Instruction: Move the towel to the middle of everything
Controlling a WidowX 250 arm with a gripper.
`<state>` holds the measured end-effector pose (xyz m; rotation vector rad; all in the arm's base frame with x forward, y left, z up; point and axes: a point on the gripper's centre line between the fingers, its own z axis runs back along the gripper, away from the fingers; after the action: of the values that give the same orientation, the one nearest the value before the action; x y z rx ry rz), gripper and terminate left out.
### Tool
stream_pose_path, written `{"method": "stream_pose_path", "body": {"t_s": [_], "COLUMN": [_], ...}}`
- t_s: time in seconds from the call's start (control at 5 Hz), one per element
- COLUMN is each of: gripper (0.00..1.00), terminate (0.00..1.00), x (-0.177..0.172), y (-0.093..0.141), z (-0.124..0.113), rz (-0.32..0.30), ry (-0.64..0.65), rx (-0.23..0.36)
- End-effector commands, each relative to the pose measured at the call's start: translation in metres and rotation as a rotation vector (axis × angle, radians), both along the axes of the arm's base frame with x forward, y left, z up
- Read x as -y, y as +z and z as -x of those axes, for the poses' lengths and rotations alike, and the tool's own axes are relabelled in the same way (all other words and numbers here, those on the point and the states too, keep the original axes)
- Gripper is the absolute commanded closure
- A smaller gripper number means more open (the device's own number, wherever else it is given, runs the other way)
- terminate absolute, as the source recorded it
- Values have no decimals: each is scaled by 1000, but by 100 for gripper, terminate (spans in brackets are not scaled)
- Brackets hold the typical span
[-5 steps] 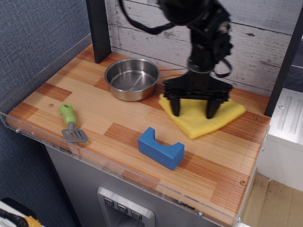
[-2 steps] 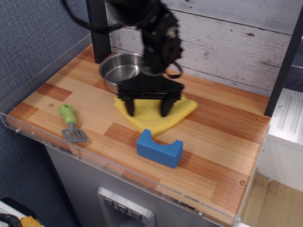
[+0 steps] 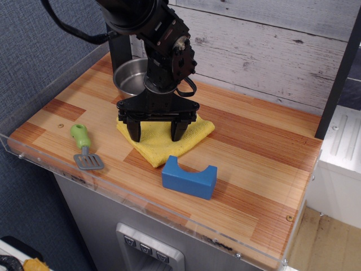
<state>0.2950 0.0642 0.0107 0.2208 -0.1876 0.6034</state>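
The yellow towel (image 3: pixel 161 148) lies flat on the wooden counter (image 3: pixel 254 147), between the steel pan (image 3: pixel 127 79) behind it, the blue notched block (image 3: pixel 189 176) in front and the green-handled spatula (image 3: pixel 84 148) to the left. My gripper (image 3: pixel 155 134) points straight down over the towel with its fingers (image 3: pixel 134 131) spread wide, the tips resting on the cloth. Nothing is held between the fingers. The arm hides the right part of the pan and its handle. The towel's front corner nearly touches the block.
A clear plastic rim (image 3: pixel 141 199) runs along the counter's front and left edges. A black post (image 3: pixel 117 53) stands at the back left. A white plank wall (image 3: pixel 271 51) closes the back. A white unit (image 3: pixel 338 147) stands to the right.
My gripper has moved left and forward from the back right of the counter, and the towel has slid along under its fingers. The pan has shifted left and back; the spatula and block have stayed nearly put.
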Motion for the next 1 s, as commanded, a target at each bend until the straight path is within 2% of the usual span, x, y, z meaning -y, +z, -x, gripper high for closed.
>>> {"method": "stream_pose_path", "body": {"t_s": [0.0, 0.2, 0.6, 0.8], "gripper": [0, 0, 0, 0], "terminate": [0, 0, 0, 0], "x": [-2, 0, 22, 39], "y": [5, 11, 54, 82], "z": [10, 8, 0, -6], "rz": [4, 8, 2, 15], "ry": [0, -2, -81, -118], "rx": [9, 25, 161, 249]}}
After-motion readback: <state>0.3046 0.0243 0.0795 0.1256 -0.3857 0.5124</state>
